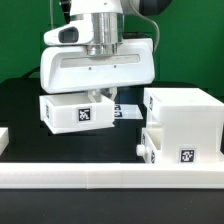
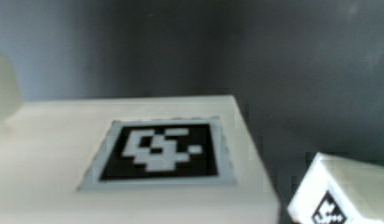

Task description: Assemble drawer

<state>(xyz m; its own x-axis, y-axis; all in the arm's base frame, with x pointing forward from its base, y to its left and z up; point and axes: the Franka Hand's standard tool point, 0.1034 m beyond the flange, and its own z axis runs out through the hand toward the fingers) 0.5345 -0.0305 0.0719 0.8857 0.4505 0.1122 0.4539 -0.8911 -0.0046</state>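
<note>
A white shallow tray (image 1: 62,112) with a black-and-white tag on its face sits at the exterior view's left of centre. My gripper (image 1: 105,100) is straight above the tray's right end, its fingers down at the tray's top edge; the gap between them is hidden. The large white casing (image 1: 190,115) stands at the exterior view's right, with a second white tray (image 1: 150,150) sticking out low on its left side. In the wrist view the tray's tagged face (image 2: 162,152) fills the lower left of the frame, blurred. Another tagged white part (image 2: 340,195) shows at the corner. A fingertip shows at the left edge there.
A long white rail (image 1: 110,178) runs along the front of the black table. The marker board (image 1: 127,111) lies between the tray and the casing. A small white piece (image 1: 3,140) sits at the exterior view's far left edge.
</note>
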